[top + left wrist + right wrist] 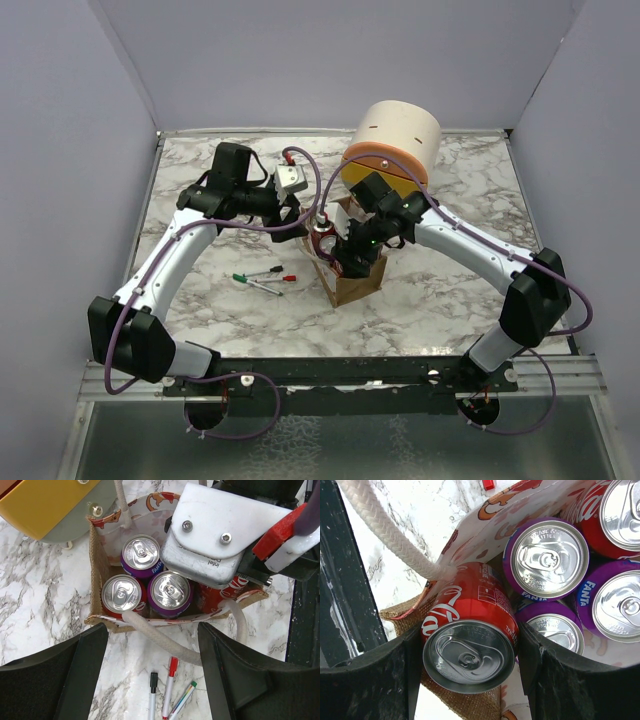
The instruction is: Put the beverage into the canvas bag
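The right gripper (pixel 470 672) clamps a red Coca-Cola can (pixel 470 620), white script and silver top showing, tilted at the mouth of the tan burlap canvas bag (pixel 357 288) mid-way across the marble table (pixel 200 300). Purple Fanta cans (pixel 550 557) stand inside. The left gripper (pixel 150 680) hangs above, jaws wide and empty.

We see the red cola can (pixel 470 630) tilted, silver top up, its lower body sunk into one corner of the canvas bag (pixel 98 565). The bag stands open on the marble table (pixel 40 605), tan burlap with printed lining and pale rope handles (pixel 165 642), purple cans (pixel 141 555) upright inside
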Controlling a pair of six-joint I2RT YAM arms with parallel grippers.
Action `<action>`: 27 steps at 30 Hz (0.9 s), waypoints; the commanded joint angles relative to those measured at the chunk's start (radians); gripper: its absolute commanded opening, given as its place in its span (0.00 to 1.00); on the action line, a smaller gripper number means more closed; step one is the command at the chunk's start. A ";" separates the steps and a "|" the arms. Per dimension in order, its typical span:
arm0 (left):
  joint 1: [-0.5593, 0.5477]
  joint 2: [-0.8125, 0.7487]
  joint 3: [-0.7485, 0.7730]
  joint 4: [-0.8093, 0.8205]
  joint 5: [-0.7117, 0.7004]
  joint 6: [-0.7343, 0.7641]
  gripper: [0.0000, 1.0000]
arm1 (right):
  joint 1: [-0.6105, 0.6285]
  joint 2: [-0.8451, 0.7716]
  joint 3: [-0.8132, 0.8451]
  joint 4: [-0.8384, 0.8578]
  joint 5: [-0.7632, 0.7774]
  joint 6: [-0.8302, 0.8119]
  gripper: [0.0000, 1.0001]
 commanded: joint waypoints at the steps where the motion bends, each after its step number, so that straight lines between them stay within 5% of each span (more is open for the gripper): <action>1: 0.011 -0.032 0.030 -0.030 0.012 0.032 0.74 | 0.019 0.015 -0.007 -0.072 -0.101 -0.039 0.56; 27: 0.039 -0.055 0.027 -0.028 0.021 0.022 0.74 | 0.037 0.061 0.026 -0.099 -0.138 -0.266 0.59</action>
